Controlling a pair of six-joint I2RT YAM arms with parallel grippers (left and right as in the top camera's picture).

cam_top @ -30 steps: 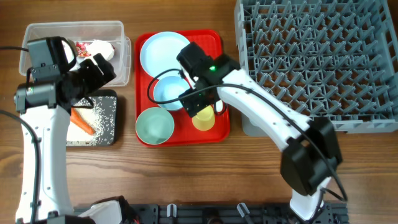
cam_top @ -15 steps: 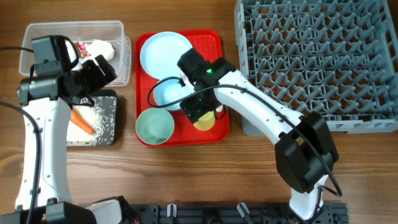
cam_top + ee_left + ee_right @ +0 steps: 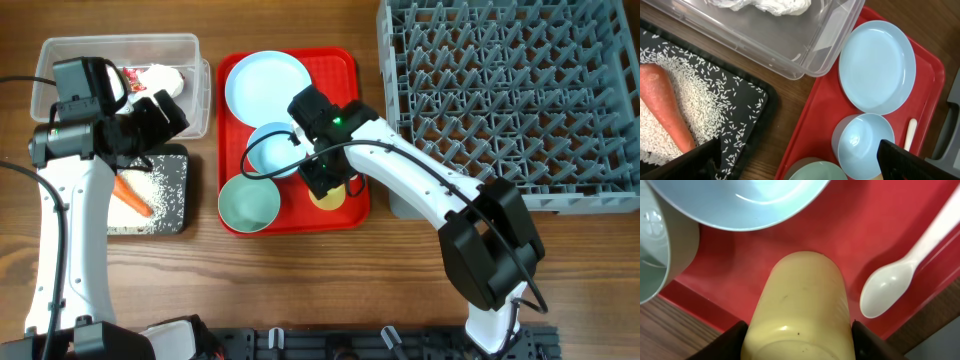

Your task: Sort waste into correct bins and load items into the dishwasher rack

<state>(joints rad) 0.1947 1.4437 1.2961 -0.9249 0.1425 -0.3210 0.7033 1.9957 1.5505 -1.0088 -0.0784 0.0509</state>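
Right gripper (image 3: 800,339): clenched on the small yellow plastic cup (image 3: 799,292), with a dark finger against each flank. The round body is pinched across its width, so it should not roll out.
Yellow cup: at the near right corner of the flat red plastic tray (image 3: 352,62). It appears to rest on the tray, and I cannot tell which end is up.
White plastic spoon (image 3: 897,277): just beside the cup along the tray's right edge, not touching the cup. The grip looks set to take the cup alone.
Pale blue round bowl (image 3: 272,148): at the tray's middle, close behind the cup.
Pale green round bowl (image 3: 249,201): at the near left corner of the tray.
Pale blue round plate (image 3: 266,84): flat at the tray's far edge, untouched.
Large grey plastic dishwasher rack (image 3: 510,90): at the far right corner of the wooden table (image 3: 300,290), nothing loaded in what shows. Probably the cup's destination.
Left gripper (image 3: 157,117): released, jaws wide and holding nothing. It hovers where the two bins meet, out of the right arm's way.
Clear plastic tub (image 3: 192,60): at the table's far left corner. It holds the red printed snack wrapper (image 3: 133,75) and crumpled white tissue (image 3: 765,5).
Shallow black tray (image 3: 180,205): nearer than the tub. It carries the orange carrot (image 3: 665,110) on loose white rice grains (image 3: 715,100).
Step in hand: likely grasping the cup for the rack.
Risk: the spoon may be nudged as the cup rises.
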